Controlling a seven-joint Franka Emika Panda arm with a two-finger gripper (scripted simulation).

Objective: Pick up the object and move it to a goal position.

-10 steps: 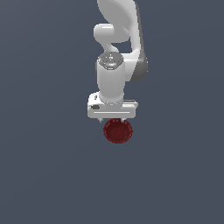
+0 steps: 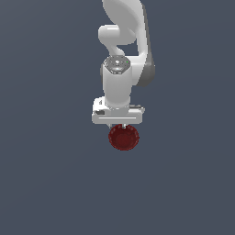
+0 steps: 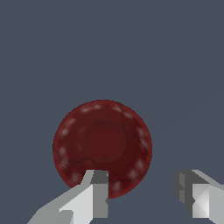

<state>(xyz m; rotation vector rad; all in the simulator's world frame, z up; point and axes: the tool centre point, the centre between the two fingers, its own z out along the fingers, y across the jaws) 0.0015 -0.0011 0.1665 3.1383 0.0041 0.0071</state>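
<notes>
In the exterior view we see our arm pointing straight down with the gripper (image 2: 120,125) just above the bowl (image 2: 123,137), which lies on the plain grey floor (image 2: 46,183) directly beneath the white hand; the fingers themselves are mostly hidden behind the hand's body here, so this view does not tell us how far apart they are. In the wrist view we see both fingers (image 3: 98,192) spread well apart, clamped on nothing, with the gripper (image 3: 144,192) set over one edge of the bowl (image 3: 103,146): one fingertip overlaps the rim on the near side, while the other stands clear outside it over bare floor (image 3: 175,65). We judge the bowl to be light, rigid and probably smooth, so it may slip or tip under a careless squeeze. Being shallow and about as wide as our hand, it offers little to span; we would take it by the rim wall, one finger inside and one outside, and close gently.
</notes>
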